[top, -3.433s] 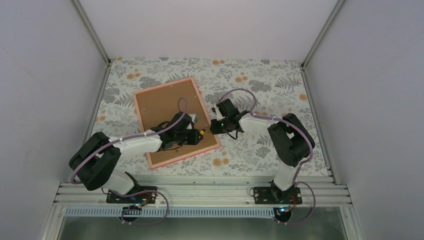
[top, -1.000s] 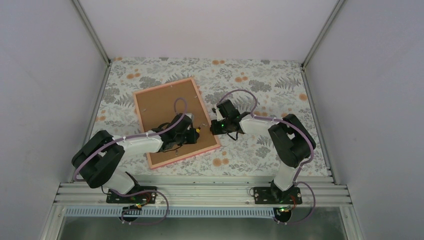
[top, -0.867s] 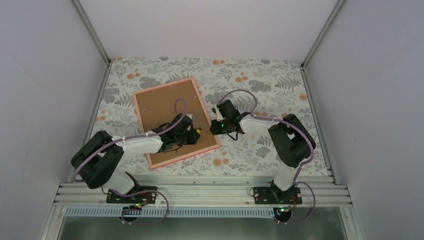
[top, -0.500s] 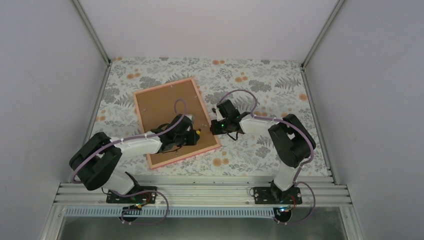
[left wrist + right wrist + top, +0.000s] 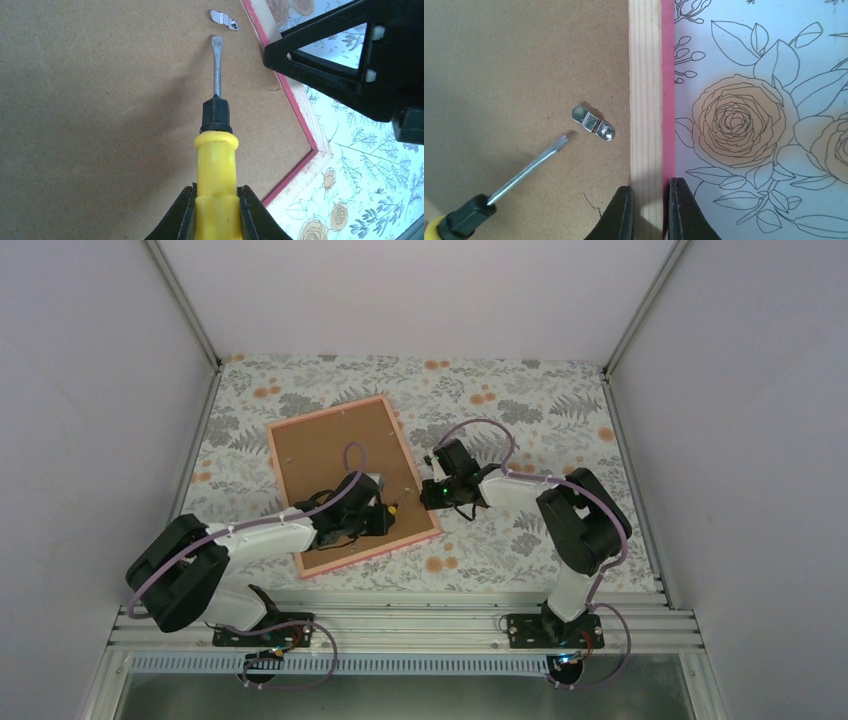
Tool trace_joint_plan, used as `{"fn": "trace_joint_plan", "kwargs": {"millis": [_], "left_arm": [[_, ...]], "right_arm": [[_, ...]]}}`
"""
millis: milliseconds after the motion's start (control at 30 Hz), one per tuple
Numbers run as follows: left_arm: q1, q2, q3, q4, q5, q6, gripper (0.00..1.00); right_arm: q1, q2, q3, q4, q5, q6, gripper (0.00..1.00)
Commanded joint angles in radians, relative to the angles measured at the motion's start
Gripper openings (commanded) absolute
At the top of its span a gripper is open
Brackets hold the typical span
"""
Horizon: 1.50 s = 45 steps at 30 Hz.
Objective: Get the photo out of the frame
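Your left gripper [image 5: 216, 214] is clamping the yellow handle of a flat-blade screwdriver [image 5: 216, 150], jaws closed snugly on either side of it at the bottom centre of the left wrist view. The blade is pointing toward the top of that view, and its tip is lying just short of a small metal clip [image 5: 224, 19], near it but apparently not touching. Your right gripper [image 5: 647, 210] is pinching the frame [image 5: 646, 100] across its bare-wood and pink rail at the bottom centre of the right wrist view, with the brown backing board [image 5: 499, 60] to the left of the rail and the floral-clothed tabletop [image 5: 764, 125] to the right. In the top view the frame is lying face down, left of centre on the tabletop and turned at an angle, with the board facing up. The photo is not showing anywhere; judging by the task, it is sitting under that board. You are working on the clip-release step, and the board is not yet lifted. Next you are probably needing to ease the blade tip onto the clip and swing or lever it clear, while the right gripper is steadying the rail. Whether this clip is locking anything you cannot tell from here. Be watching for the tip skating across the board.
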<state>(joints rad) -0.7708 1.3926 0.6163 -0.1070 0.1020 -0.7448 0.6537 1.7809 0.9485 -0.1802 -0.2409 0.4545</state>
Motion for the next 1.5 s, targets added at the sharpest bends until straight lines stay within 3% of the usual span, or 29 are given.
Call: {"fn": "trace_joint_plan", "kwargs": {"millis": [0,567,733,833,1100,1467], "left_arm": [[-0.006,-0.052,-0.005,-0.04,-0.014,-0.002,0.02],[0.006,-0.1,0.011,-0.062,-0.05,0.023,0.02],[0.014,-0.097,0.016,-0.055,-0.043,0.031,0.02],[0.02,-0.094,0.021,-0.052,-0.041,0.038,0.02],[0.061,-0.094,0.03,-0.043,-0.028,0.071,0.02],[0.12,-0.054,0.072,-0.014,0.02,0.133,0.02]], "right_arm": [[0.018,-0.015,-0.032,-0.083,-0.009,0.004,0.04],[0.006,-0.203,-0.172,-0.192,0.06,-0.022,0.04],[-0.007,-0.255,-0.167,-0.212,0.076,-0.036,0.12],[-0.015,-0.264,-0.138,-0.209,0.071,-0.049,0.22],[-0.06,-0.161,0.021,-0.183,0.067,-0.1,0.3],[-0.105,0.082,0.239,-0.139,0.045,-0.133,0.31]]}}
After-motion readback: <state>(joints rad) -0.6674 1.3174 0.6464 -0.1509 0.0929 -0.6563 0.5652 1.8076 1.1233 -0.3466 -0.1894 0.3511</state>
